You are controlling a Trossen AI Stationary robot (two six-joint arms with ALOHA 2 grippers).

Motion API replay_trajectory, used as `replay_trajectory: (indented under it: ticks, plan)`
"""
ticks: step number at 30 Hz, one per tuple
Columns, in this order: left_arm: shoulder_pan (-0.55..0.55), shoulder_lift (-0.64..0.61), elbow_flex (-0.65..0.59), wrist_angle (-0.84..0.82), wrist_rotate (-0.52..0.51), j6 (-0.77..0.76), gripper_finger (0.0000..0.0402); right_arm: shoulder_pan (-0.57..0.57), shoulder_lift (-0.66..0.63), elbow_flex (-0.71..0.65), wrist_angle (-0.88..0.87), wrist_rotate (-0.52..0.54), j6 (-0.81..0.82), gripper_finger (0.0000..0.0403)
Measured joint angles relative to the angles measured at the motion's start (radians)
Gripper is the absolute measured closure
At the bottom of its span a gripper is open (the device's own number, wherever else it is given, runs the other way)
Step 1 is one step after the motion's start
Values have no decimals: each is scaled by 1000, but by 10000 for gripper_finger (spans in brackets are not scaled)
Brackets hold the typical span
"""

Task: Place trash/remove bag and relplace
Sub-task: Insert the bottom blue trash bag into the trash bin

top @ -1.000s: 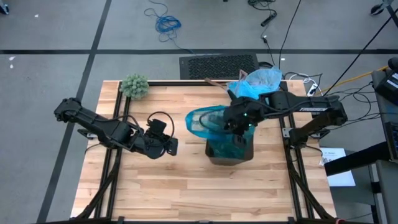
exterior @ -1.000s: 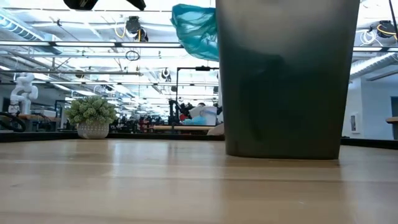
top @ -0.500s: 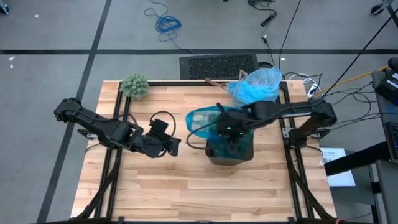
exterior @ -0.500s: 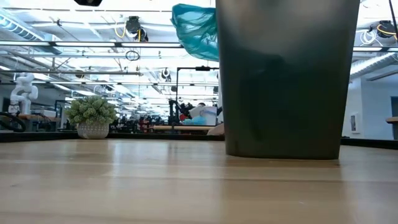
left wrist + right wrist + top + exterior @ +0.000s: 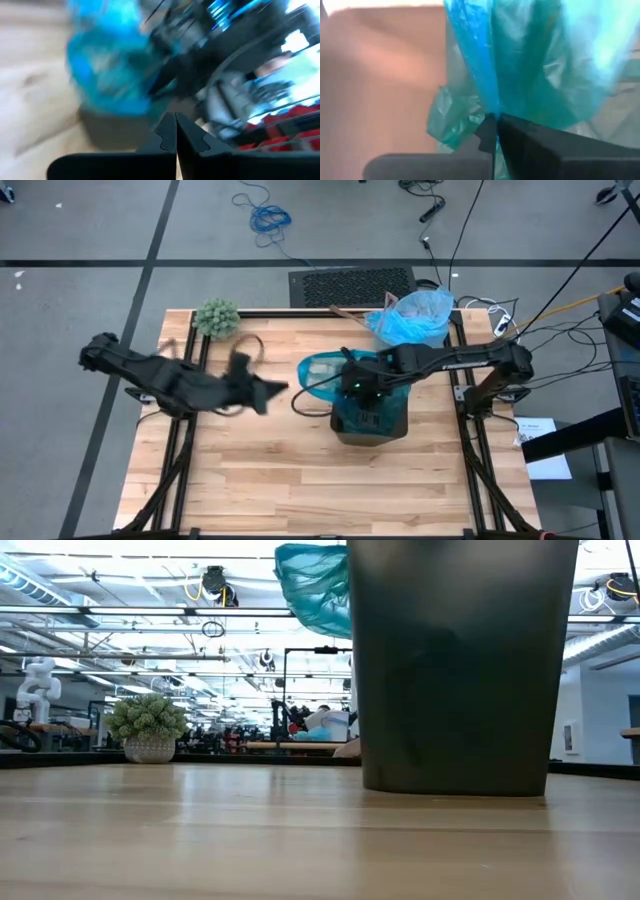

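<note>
A dark bin stands upright right of the table's middle, with a teal plastic bag inside it. The bag's loose mouth spills over the bin's left rim. My right gripper is above that rim, shut on the teal plastic. The light sky-blue bag lies bunched at the table's far right edge. The trash is hidden. My left gripper hovers left of the bin, shut and empty, pointing toward the bin. My right gripper pinches a gathered fold of the teal bag, near its mouth, between its two fingertips. The fingers come steeply from above, slanting down. How many layers they hold, I cannot tell. The rest of the bag stays in the bin, with its mouth slack over the left rim.
A green ball-shaped plant in a white pot stands at the table's far left. Bare wood lies along the near edge. Cables and a black mat lie on the floor beyond the far edge.
My right gripper has moved straight down, staying above the bin's left rim. My left gripper has risen and tipped up toward level, blurred with motion. The bin and both bags have stayed where they were.
</note>
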Motion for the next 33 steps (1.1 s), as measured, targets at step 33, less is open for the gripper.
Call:
replay_trajectory:
  ticks: [33]
  plan:
    - [378,298,17,492,828,240,401,272,-136,0,179,56,221,403]
